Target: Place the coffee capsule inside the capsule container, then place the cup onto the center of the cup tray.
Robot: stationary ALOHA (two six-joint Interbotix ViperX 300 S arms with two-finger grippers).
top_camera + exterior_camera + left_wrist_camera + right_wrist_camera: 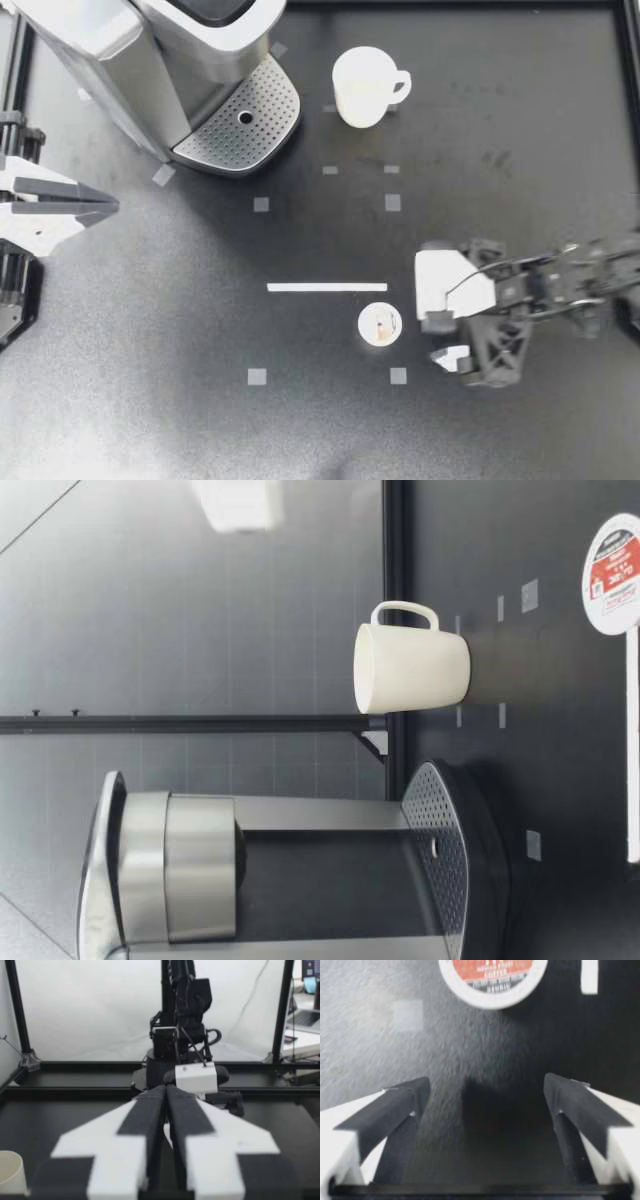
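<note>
A white coffee capsule (380,324) with a red-printed lid stands on the black table, lid up; it also shows in the low view (612,572). My right gripper (435,337) is just to its right, open and holding nothing. In the right wrist view the capsule (492,980) lies a little ahead of that gripper (487,1090), outside the fingers. The white cup (365,87) stands upright at the back, right of the coffee machine (170,60) and its perforated cup tray (240,125). My left gripper (100,205) is held nearly shut at the left edge, high above the table.
A white tape strip (327,287) lies just behind the capsule, and small grey tape squares (261,204) mark the table. A black frame rail (628,150) borders the right side. In the low view the cup (412,668) stands beside the machine's tray (440,860).
</note>
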